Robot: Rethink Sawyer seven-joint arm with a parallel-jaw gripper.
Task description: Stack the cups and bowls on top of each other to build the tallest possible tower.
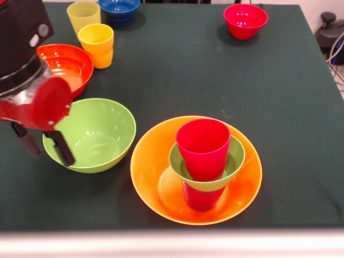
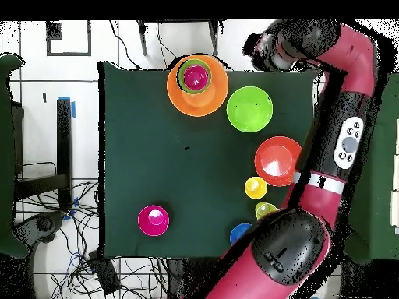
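Note:
The tower stands in the large yellow-orange bowl at the table's near middle. In it a cup that looks reddish here carries the small green bowl, with the red-pink cup on top. The tower also shows in the overhead view. My gripper is open and empty, its two black fingers hanging at the left rim of the large green bowl, left of the tower. In the overhead view the arm's head hides the gripper.
The wide orange-red bowl sits behind the gripper. The yellow-orange cup, pale yellow cup and small blue bowl stand at the far left. The small red-pink bowl is far right. The table's near edge runs just in front of the tower.

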